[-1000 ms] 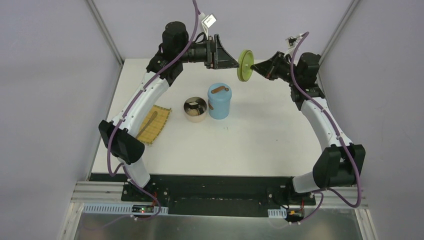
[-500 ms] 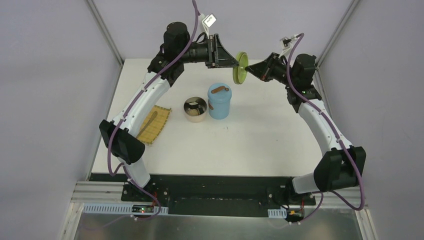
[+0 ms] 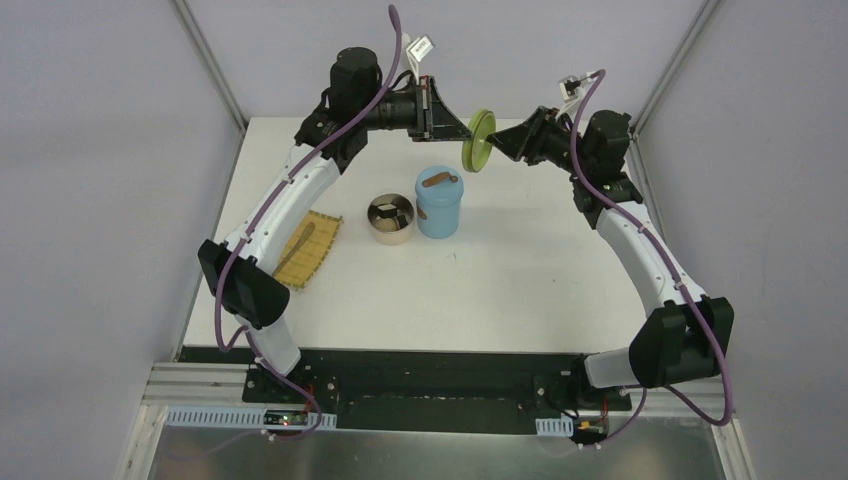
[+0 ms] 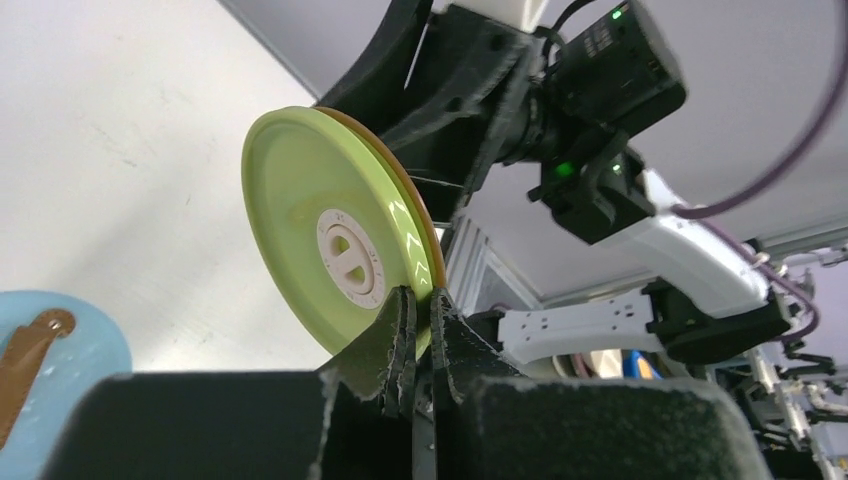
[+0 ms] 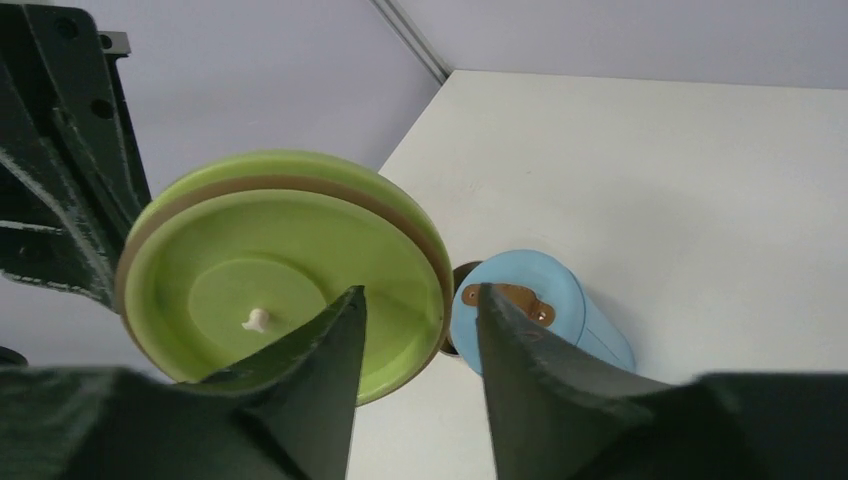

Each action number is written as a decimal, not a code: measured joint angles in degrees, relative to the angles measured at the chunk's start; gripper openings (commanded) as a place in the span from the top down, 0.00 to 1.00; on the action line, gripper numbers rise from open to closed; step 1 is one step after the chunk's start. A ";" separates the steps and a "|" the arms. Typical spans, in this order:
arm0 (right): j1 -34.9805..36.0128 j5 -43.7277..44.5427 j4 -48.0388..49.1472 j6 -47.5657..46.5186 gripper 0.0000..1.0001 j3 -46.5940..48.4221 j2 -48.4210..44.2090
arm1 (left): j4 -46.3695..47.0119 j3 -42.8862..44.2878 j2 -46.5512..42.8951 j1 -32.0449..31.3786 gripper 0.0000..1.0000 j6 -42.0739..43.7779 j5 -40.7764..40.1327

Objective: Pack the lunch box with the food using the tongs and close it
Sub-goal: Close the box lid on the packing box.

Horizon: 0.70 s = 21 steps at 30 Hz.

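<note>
Left gripper clamps tight on the lower rim of the olive-green lid, one finger on each face. Lid stands on edge in the air, pale centre boss facing the left wrist camera.

Right gripper is parted to a narrow gap. The lid's edge sits just beyond the fingertips, behind the left finger, with daylight between it and the other finger, so no squeeze from this side.

From the top view both grippers meet at the lid, left gripper coming from the left, right gripper from the right. This is above the far middle of the table.

Just near of that, the light-blue cylinder stands upright with its blue lid and brown handle on. The steel bowl is touching or just beside it on the left, uncovered, with dark and pale food pieces inside; too small to name.

Yellow bamboo mat lies at the left edge, well apart from the bowl, with a slim brownish object on it. Cannot tell what that is.
</note>
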 measured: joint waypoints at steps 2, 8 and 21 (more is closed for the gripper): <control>0.13 -0.09 -0.07 -0.13 0.26 -0.02 -0.13 | -2.05 0.00 -0.04 0.02 1.00 2.54 -0.11; -1.38 0.09 -1.33 -1.40 0.03 -0.02 -0.57 | -11.37 -0.26 -2.19 2.29 1.00 13.33 -1.70; -9.29 0.44 -5.70 -2.19 0.01 0.00 -0.55 | -33.97 -13.25 -21.35 7.96 1.00 62.66 -23.06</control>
